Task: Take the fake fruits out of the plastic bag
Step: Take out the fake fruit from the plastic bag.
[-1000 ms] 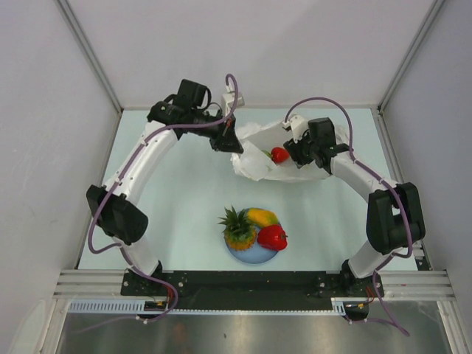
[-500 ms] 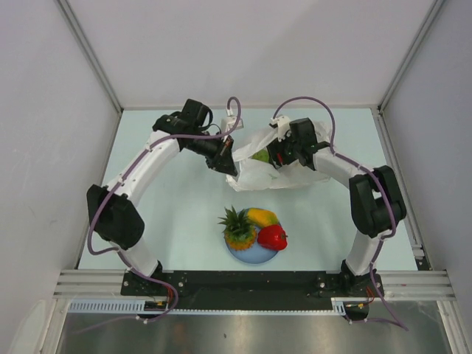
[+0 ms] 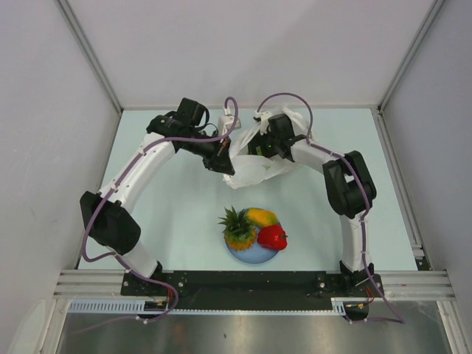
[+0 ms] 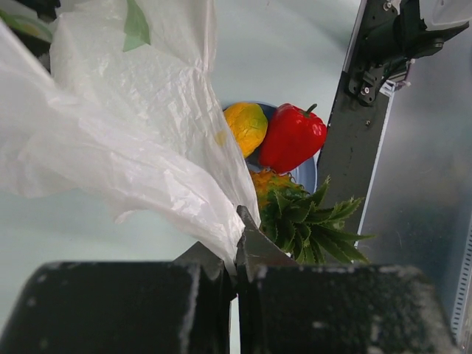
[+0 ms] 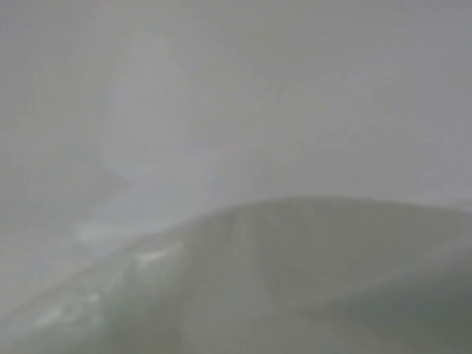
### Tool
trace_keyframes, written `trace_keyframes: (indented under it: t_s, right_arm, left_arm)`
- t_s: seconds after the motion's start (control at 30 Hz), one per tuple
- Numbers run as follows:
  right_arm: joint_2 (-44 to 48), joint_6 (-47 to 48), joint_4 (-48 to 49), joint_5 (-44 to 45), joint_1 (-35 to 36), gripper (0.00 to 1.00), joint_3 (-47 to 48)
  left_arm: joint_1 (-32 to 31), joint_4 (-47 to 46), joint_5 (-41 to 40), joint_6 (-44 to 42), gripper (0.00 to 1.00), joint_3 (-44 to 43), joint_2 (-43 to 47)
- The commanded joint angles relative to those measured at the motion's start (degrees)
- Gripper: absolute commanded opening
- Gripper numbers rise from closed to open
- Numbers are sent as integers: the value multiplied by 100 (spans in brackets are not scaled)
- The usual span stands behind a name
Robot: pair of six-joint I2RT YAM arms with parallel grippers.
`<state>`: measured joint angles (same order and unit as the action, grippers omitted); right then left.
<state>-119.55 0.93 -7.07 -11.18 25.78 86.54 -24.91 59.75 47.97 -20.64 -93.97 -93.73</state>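
Note:
The translucent white plastic bag (image 3: 259,164) lies at the back centre of the table. My left gripper (image 3: 226,165) is shut on the bag's left edge; in the left wrist view the film (image 4: 133,147) is pinched between the fingertips (image 4: 258,243). My right gripper (image 3: 259,144) is pushed into the bag mouth with its fingers hidden, and the right wrist view shows only foggy plastic (image 5: 236,243). The pineapple (image 3: 237,227), the yellow-orange wedge (image 3: 262,217) and a glossy red piece (image 3: 272,237) lie on the light-blue plate (image 3: 247,255). The green ball is partly hidden.
The plate of fruit sits near the table's front centre, between the two arm bases, and shows in the left wrist view (image 4: 306,175). White walls close the table on the left, the back and the right. A metal rail (image 3: 251,283) runs along the near edge.
My right arm has swung left and gone deeper into the bag. The bag has bunched leftwards. The red piece seen inside it earlier no longer shows. The left gripper keeps its hold.

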Motion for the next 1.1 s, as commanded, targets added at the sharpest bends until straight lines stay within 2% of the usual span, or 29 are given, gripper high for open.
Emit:
trace_keyframes:
  t_s: [0.0,0.07,0.1,0.17,0.2,0.3,0.4,0.6,0.77,1.07]
  right_arm:
    - [-385,117,65,266,138,100,433]
    - [-534,214,144,362,173,98,521]
    - [-561,302,171,414,164,87,600]
    - [-570,399,215,397,147,75,671]
    - [-491,504,215,258,129,64,688]
    - [-80,610,101,-146,59,50,706]
    - [648,671,66,-576,-108,47,382]
    - [1978,1102,-566,-1656,-319,47,-418]
    - [2725,1812,-1576,-2422,-354,47,-709]
    - [4095,2544,-2254,-2854,-293,48,-1579]
  left_arm:
    - [-23,46,-15,-203,0,-121,127]
    - [-14,37,-41,-203,0,-95,119]
    - [-14,28,-68,-203,0,-77,118]
    - [-14,11,-103,-203,0,-60,127]
    - [-14,11,-147,-203,0,-42,127]
    - [-14,-7,-217,-212,0,-33,83]
    - [-14,-42,-139,-194,0,-103,22]
    - [-14,-112,-121,-115,0,-297,-224]
    - [-14,-331,-112,148,0,-507,-382]
    - [3,-358,-507,104,0,-912,-690]
